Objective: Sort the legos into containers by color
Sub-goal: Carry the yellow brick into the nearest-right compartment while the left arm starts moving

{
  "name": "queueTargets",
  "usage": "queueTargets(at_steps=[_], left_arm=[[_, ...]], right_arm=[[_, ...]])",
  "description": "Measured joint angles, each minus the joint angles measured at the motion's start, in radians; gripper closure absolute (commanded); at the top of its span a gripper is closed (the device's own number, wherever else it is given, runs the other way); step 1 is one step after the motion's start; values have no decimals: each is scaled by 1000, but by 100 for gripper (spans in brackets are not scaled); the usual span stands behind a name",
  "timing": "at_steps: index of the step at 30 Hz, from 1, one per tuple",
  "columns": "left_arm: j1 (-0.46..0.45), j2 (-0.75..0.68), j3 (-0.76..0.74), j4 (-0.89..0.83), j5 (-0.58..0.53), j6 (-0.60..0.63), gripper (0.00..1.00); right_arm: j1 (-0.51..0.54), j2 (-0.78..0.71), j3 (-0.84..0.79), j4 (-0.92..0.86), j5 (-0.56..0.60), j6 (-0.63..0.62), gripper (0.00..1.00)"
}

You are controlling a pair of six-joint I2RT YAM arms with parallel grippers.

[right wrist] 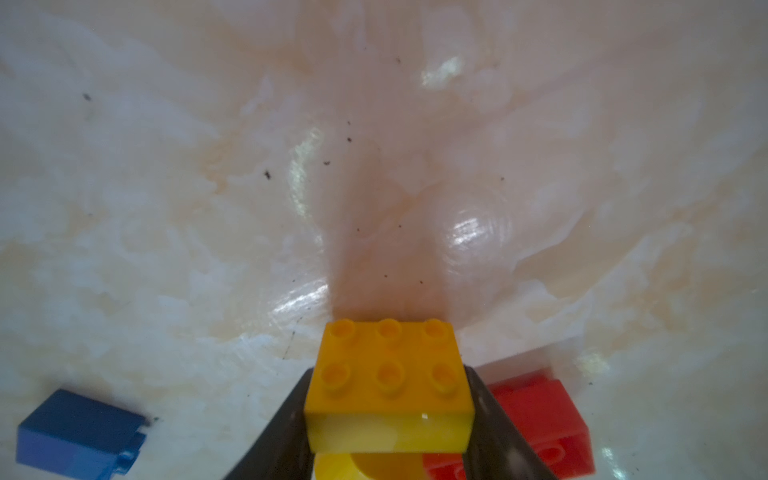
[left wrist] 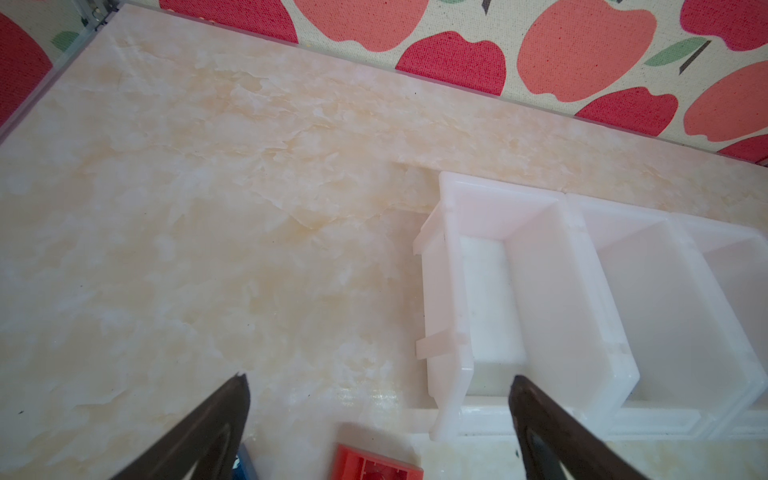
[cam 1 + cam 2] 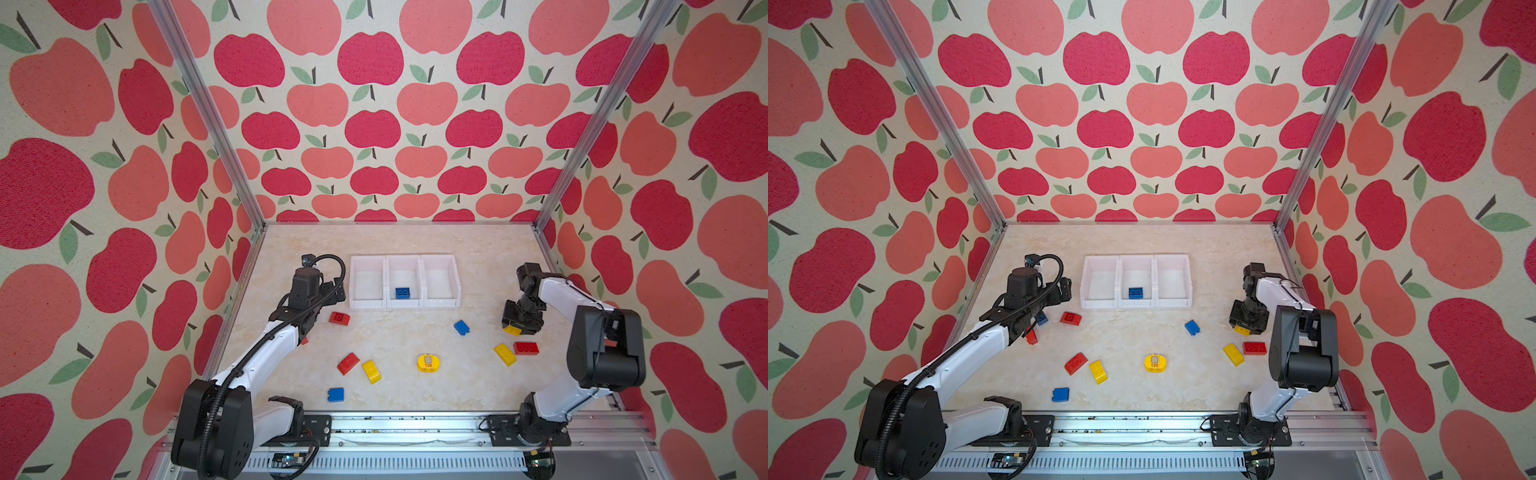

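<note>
Judging from its look, we take the yellow brick for a light, stiff piece of hard plastic that will neither crush nor bend. Its glossy flat sides seem slippery, so we would hold it across those two sides, below the studs and midway along. The right gripper does just that: its jaws lie against both sides, closed on the brick, low over the table at about three o'clock from the table's middle. A red brick lies at five o'clock of it and a second yellow brick at six. The bins stand at twelve o'clock, side by side, and only the middle one holds anything, a blue brick. The left gripper hangs wide open with nothing between its jaws, near the leftmost bin at about ten o'clock. The left arm covers pieces beneath it: a small blue piece and a small red piece show only in part in a top view. Under the gripped brick in the right wrist view, a curved yellow shape is cut off by the frame edge. It may be a reflection or the hollow underside, and we cannot tell whether the brick rests on the table or hangs clear.
</note>
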Motion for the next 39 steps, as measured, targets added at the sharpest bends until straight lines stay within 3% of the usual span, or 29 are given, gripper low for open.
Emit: queueTargets(at_steps=[18, 30, 39], left_arm=[[-6, -4, 0, 0, 0, 0, 1], [-6, -47, -8, -6, 0, -1, 1], [-6, -56, -12, -11, 0, -2, 1]], right_arm=[[350, -22, 426, -82, -17, 75, 54], [500, 268, 647, -72, -40, 75, 54], [536, 429, 731, -74, -54, 76, 54]])
